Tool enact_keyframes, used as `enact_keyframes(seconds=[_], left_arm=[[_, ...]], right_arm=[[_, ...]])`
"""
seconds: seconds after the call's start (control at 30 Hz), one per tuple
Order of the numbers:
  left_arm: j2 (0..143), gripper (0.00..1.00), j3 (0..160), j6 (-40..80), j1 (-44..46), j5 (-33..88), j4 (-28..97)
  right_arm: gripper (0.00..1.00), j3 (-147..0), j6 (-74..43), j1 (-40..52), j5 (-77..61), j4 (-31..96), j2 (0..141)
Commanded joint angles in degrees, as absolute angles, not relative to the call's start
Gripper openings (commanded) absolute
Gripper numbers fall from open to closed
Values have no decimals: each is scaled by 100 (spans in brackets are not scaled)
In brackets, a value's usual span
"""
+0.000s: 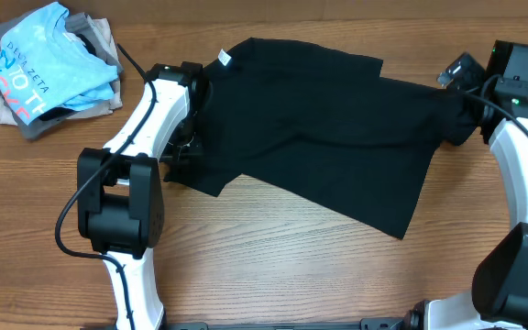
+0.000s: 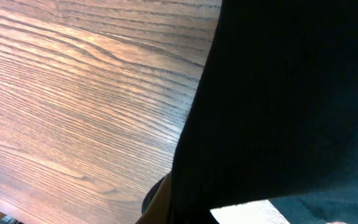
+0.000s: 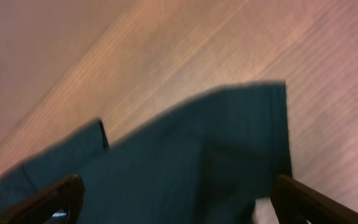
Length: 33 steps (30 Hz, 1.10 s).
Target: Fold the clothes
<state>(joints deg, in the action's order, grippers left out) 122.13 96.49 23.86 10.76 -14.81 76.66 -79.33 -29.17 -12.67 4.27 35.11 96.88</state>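
Black garment point(image 1: 319, 137) spread nearly flat across the middle of the overhead frame, on the wooden desk point(image 1: 273, 275), slanting from upper left down to lower right. White neck label point(image 1: 223, 60) turned up at its upper-left corner. Not yet folded. Presumably laid open like this to give clean edges to fold from.

Left tool point(image 1: 195, 92) at the garment's left edge, just below the label. Clamped narrow, and by the look of it on the cloth itself: in the left wrist view, black fabric filling the right half, close against the lens, bare desk to the left. Probably pinching that edge to anchor it or keep it taut.

Right tool point(image 3: 178, 186) at the far right of the overhead frame, by the hem corner. Spread wide, gripping nothing. Fingers point(image 3: 55, 199) out at the two lower corners of the right wrist view, hem corner lying loose on the desk between and beyond them. Open like this, free to back away or reach for a fresh hold.

In the upper-left corner, well apart: light blue tee point(image 1: 49, 55) heaped on grey and beige garments point(image 1: 16, 105). No part in this job.

Next, likely: smooth the soft ridge running through the middle, then bring one side over.
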Motion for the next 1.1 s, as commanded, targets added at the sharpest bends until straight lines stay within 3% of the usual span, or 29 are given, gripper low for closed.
enact_keyframes(seconds=[0.0, 0.17, 0.33, 0.8, 1.07], left_arm=[[11679, 4, 9813, 2349, 1050, -1540, 7675], [11507, 8, 9806, 2314, 1041, -1481, 7804], [11515, 8, 9754, 2316, 1041, -1260, 7703], [11515, 9, 9756, 2316, 1041, -1236, 7557], [11515, 10, 9756, 2314, 1041, -1212, 7474]], right_arm=[[100, -8670, -2803, -1260, -132, 4180, 9227], [100, -8851, -2801, -1216, -1334, 6007, 8967], [100, -8270, -2783, -937, -1341, 7155, 8973], [100, -6082, -3881, -729, -607, 7015, 8973], [100, -4991, -4202, -659, -676, 6254, 8973]])
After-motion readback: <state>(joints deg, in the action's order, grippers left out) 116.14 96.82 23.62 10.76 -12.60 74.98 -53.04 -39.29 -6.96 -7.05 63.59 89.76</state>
